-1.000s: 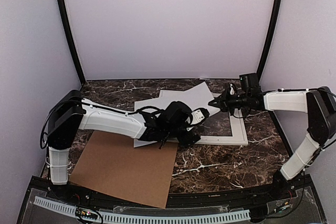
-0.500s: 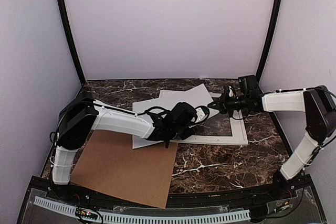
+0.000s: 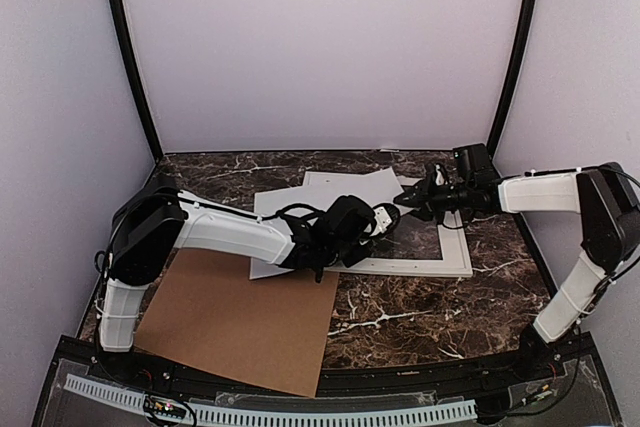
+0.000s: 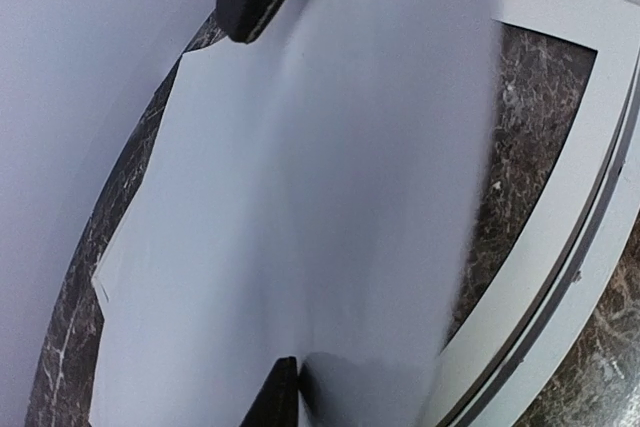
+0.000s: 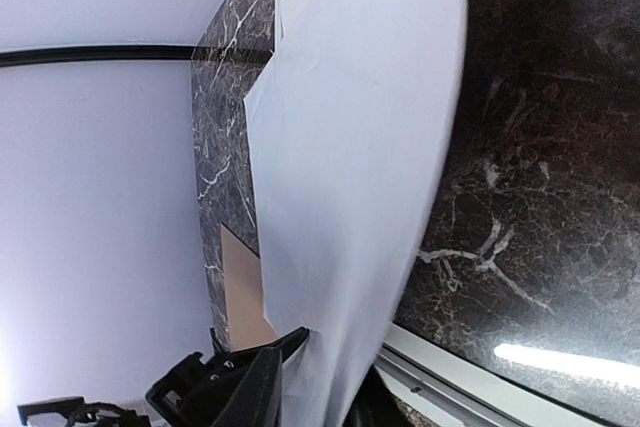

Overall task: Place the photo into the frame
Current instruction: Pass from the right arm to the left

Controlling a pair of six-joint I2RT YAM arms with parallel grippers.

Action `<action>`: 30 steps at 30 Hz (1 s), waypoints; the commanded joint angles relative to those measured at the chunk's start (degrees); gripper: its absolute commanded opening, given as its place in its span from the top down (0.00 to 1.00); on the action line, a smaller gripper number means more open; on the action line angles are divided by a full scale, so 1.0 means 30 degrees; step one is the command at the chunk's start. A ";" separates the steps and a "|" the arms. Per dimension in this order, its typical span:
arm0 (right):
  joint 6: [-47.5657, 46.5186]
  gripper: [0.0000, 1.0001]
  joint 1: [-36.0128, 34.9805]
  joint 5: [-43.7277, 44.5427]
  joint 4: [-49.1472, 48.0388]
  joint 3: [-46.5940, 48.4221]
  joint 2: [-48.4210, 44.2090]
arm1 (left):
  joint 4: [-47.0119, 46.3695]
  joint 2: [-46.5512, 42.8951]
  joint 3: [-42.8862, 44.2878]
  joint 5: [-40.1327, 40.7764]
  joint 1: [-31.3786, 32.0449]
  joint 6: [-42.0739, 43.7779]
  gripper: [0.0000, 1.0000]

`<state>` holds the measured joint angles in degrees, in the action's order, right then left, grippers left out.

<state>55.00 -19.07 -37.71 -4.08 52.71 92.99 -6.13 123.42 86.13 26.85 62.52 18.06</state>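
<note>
Partly across frame [image 3: 432,267], photo [image 3: 335,193] blank-side up, right gripper [image 3: 406,197] opening

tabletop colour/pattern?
Tabletop: dark brown marble with white veining. It shows best in the top external view.

Top camera. The marble table [image 3: 400,317] is carrying three flat items.
- A brown cardboard sheet [image 3: 240,322] is lying toward 7 o'clock.
- The white frame [image 3: 455,252] is lying flat toward 2 o'clock, with marble showing through its centre.
- The photo [image 3: 335,192], white side up, is lying skewed across the frame's 9 o'clock half.

The left arm [image 3: 225,230] is reaching in from 9 o'clock, with the left gripper [image 3: 378,217] over the photo. The right arm [image 3: 545,192] is reaching in from 3 o'clock, with the right gripper [image 3: 408,197] meeting the photo's 3 o'clock corner. Jaw spacing is unreadable from here.
</note>
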 commanded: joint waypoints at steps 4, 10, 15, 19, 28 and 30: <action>-0.1532 0.61 0.0677 0.0385 0.1228 0.0693 -0.0045 | -0.0303 -0.1093 -0.0409 0.0331 0.0034 0.0509 0.97; -0.2548 0.41 0.2160 0.0400 0.2559 0.0940 -0.0924 | -0.0424 -0.1314 -0.0562 0.0628 0.0033 0.0685 1.00; -0.3377 0.35 0.3868 0.1108 0.3155 0.1426 -0.1151 | -0.0160 -0.1500 -0.0229 0.1162 0.0034 0.0449 1.00; -0.4397 0.35 0.4538 0.2304 0.3162 0.2634 0.0066 | -0.0039 -0.1701 0.0016 0.1434 -0.0010 0.0094 1.00; -0.7299 0.38 0.4658 0.5609 0.4375 0.7088 0.4439 | -0.0078 -0.2338 0.0639 0.1477 -0.0032 -0.0171 1.00; -0.7816 0.39 0.4661 0.6327 0.4879 0.7979 0.5250 | 0.0060 -0.2487 0.0792 0.1329 -0.0039 -0.0295 1.00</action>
<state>36.62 -5.04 -24.71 7.92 71.66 105.34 -6.35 121.01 86.24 30.72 62.52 18.59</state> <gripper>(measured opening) 0.615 0.011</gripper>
